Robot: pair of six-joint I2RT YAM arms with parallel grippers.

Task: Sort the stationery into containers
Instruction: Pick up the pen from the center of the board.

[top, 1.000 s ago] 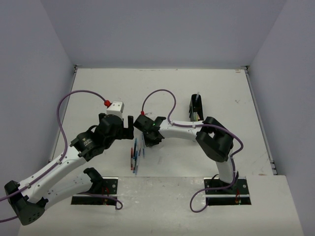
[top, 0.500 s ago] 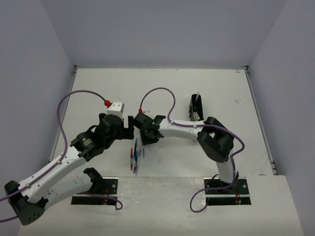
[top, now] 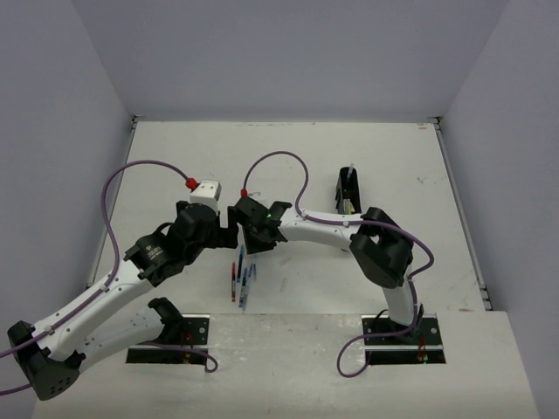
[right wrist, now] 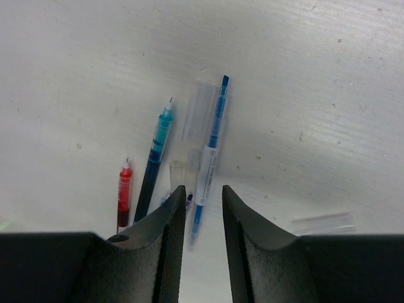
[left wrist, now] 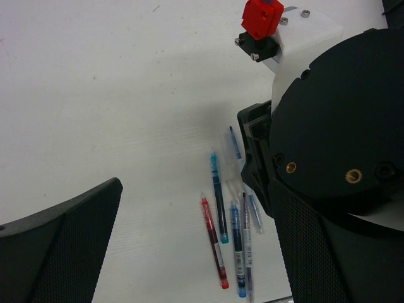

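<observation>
**Straddling the blue pen, right fingers not yet closed**

The loose pens [top: 242,279] lie bunched on the table [top: 393,157] near its near edge, between the two arms, their long axes running roughly near to far. In the right wrist view, the blue pen [right wrist: 211,151] runs lengthwise out from between the fingers, so closing would pinch across its barrel. A teal pen [right wrist: 158,158] and a red pen [right wrist: 124,189] lie just left of it, and a clear cap [right wrist: 197,110] lies beside its far end.

The right gripper [right wrist: 203,192] sits directly over this bunch, clearly the nearer of the two. Its fingers are parted only a little, wider than the pen, and I judge that nothing is gripped yet.

The left gripper [left wrist: 192,208] hovers just left of it, spread fully wide and empty.

The black organiser tray [top: 348,192] stands well apart, far and right of the pens, beside the right arm's elbow.
</observation>
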